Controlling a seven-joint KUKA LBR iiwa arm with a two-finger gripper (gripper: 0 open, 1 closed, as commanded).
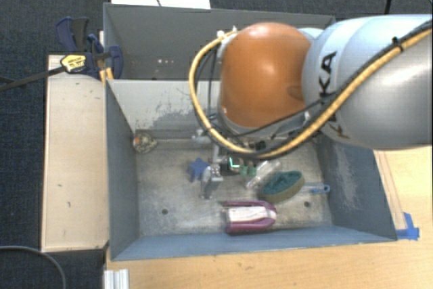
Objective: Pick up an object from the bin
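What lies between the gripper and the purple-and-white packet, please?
In the camera view, only bare bin floor separates the gripper from the purple-and-white packet by the front wall.

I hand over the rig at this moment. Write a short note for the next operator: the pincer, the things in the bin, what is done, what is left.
Pincer: low over the middle of the bin, under the orange wrist cover, next to a small blue thing. No hold can be seen.
Other things: teal oval thing toward the view's right, purple and white thing near the front wall, small tan thing far left.
Done: arm is down in the bin.
Left: grasp one thing, lift it out.
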